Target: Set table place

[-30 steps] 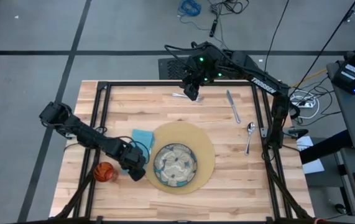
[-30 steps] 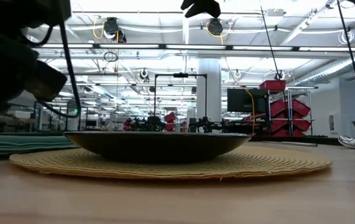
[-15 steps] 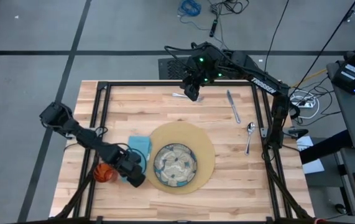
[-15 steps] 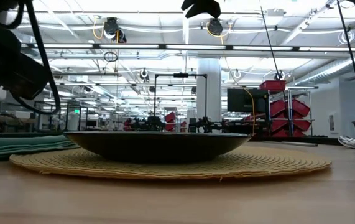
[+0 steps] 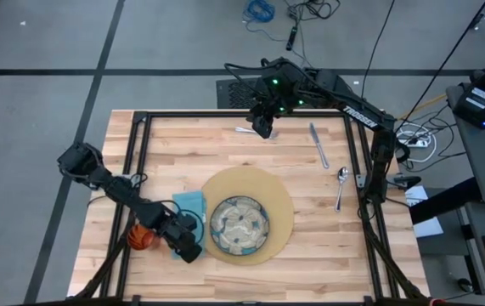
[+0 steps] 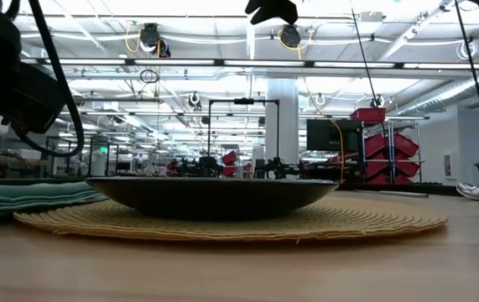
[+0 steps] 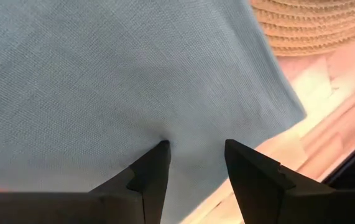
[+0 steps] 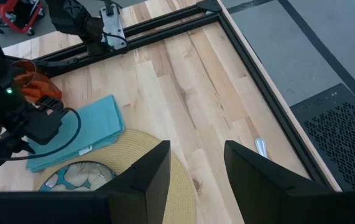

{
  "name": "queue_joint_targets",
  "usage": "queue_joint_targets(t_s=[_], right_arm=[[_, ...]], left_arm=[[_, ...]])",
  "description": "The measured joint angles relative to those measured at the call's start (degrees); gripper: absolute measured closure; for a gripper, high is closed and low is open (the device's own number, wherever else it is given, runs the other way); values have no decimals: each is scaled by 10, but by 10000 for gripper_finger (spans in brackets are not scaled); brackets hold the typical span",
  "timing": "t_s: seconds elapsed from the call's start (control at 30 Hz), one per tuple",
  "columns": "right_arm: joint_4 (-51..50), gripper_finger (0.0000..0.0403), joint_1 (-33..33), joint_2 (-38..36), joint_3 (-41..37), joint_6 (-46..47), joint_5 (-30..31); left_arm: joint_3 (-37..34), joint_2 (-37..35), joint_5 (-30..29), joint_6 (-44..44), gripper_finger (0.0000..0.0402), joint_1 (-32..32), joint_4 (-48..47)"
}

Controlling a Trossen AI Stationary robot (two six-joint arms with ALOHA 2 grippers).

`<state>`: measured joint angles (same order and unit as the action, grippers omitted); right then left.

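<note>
Light-blue cloth napkin (image 7: 115,81) lying flat at 9 o'clock of the mat (image 5: 280,204) on the worktop (image 5: 225,153), right under the left end effector (image 7: 194,163), fingers spread, pinching nothing yet.

A grey concrete floor (image 5: 47,51) crossed by dark lines surrounds the work area, with loose cables (image 5: 263,12) lying on it (one coil is blue). Beyond, a long hall shows ceiling strip lights (image 6: 222,63), a white column (image 6: 280,126) and red bins (image 6: 386,147).
</note>
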<state>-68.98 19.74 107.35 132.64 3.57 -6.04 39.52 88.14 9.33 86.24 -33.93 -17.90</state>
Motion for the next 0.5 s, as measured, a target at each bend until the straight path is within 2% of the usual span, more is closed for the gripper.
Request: queue_joint_targets(t_s=[0.07,0.3,0.43,0.5], right_arm=[[0,261,0,0,0,0,0],[0,261,0,0,0,0,0],[1,261,0,0,0,0,0],[1,261,0,0,0,0,0]], left_arm=[[6,-10,-8,-10,257,-1,-18],[60,-38,-32,-32,257,0,-175],[84,-40,-42,-50,257,0,-200],[97,-40,-68,-71,257,1,-222]])
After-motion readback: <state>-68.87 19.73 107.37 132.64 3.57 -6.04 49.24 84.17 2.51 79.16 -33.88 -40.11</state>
